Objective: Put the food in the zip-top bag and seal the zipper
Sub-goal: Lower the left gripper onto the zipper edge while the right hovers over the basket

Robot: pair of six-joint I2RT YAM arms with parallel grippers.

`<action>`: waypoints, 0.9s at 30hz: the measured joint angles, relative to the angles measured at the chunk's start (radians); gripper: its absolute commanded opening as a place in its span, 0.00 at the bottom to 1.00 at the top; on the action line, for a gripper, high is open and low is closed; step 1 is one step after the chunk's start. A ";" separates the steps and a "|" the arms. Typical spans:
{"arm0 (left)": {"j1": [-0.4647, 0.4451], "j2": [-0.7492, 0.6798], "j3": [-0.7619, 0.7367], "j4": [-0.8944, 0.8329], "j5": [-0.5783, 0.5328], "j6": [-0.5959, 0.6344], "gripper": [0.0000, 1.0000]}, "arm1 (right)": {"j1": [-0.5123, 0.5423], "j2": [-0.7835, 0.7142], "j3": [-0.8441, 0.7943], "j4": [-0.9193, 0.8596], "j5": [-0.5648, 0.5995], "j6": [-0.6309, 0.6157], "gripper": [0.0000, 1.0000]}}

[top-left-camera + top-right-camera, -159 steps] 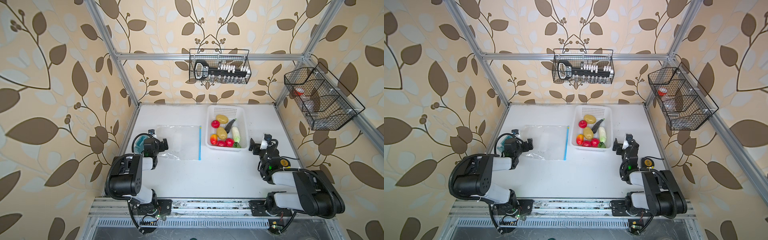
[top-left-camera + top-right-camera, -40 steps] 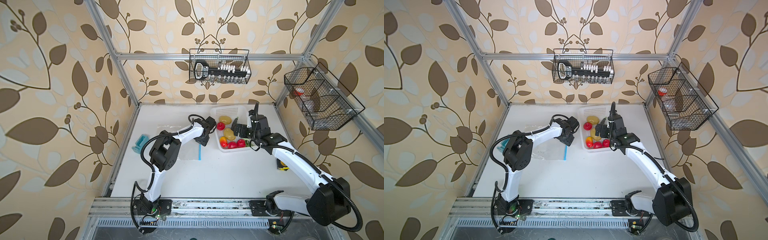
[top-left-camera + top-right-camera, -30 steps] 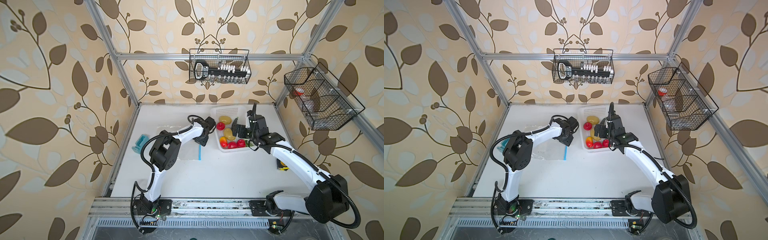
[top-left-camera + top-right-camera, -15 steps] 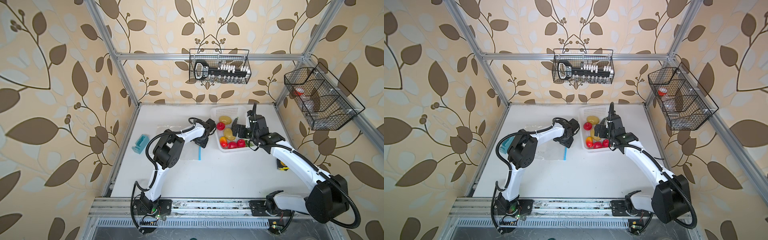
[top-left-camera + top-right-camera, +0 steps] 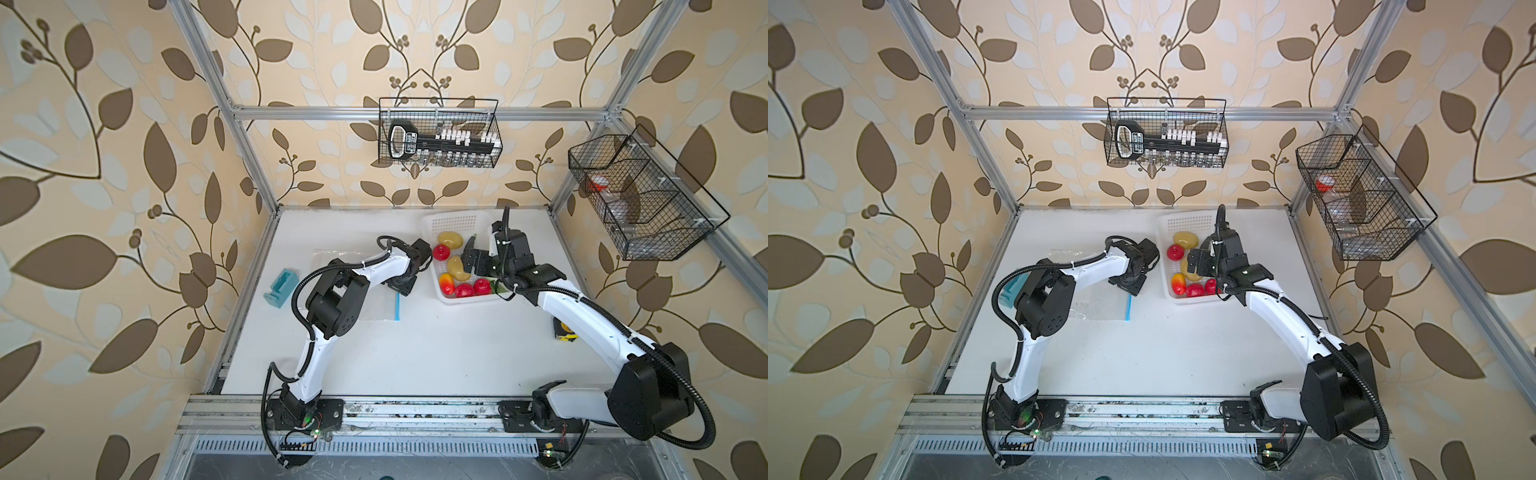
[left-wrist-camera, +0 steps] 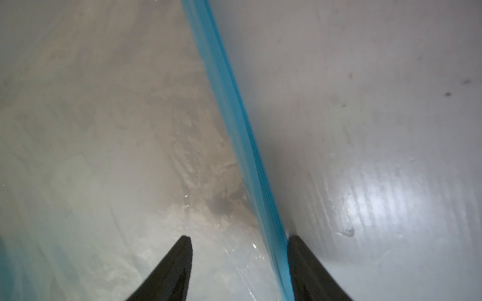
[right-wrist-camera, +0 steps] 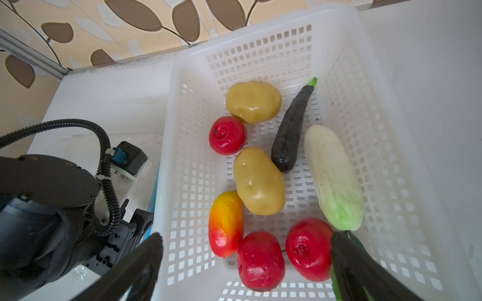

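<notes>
The clear zip-top bag (image 5: 374, 307) lies flat left of the white basket (image 5: 457, 300). My left gripper (image 5: 401, 286) points down at the bag's mouth edge. In the left wrist view its jaws stand apart astride the blue zipper (image 6: 234, 130), which touches one fingertip (image 6: 300, 255); bag film lies between them. The food sits in the basket (image 7: 260, 52): two potatoes (image 7: 253, 101) (image 7: 258, 181), a dark eggplant (image 7: 292, 130), a white-green cabbage (image 7: 333, 177), a mango (image 7: 225, 224) and three red fruits (image 7: 260, 260). My right gripper (image 7: 247, 235) hangs open over them, holding nothing.
A teal block (image 5: 280, 288) stands at the table's left edge. A small black and yellow object (image 5: 563, 332) lies under the right arm. Wire baskets hang on the back wall (image 5: 438, 143) and the right wall (image 5: 640, 195).
My left gripper's jaws have narrowed round the bag's zipper edge and its elbow has shifted slightly. The right gripper has stayed open over the basket.
</notes>
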 measured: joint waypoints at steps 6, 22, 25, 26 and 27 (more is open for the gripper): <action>0.000 -0.006 -0.022 0.028 -0.024 0.002 0.46 | 0.000 0.000 0.000 0.005 -0.003 0.000 1.00; 0.000 -0.032 -0.055 0.038 -0.055 0.005 0.54 | 0.000 0.000 -0.002 0.007 -0.004 0.000 1.00; 0.000 -0.037 -0.056 0.034 -0.057 0.008 0.54 | 0.000 0.001 -0.006 0.013 -0.010 0.000 1.00; 0.000 -0.037 -0.056 0.034 -0.058 0.008 0.54 | 0.000 0.001 -0.007 0.013 -0.010 0.000 1.00; 0.000 -0.037 -0.057 0.034 -0.060 0.008 0.54 | 0.000 0.001 -0.008 0.013 -0.010 0.000 1.00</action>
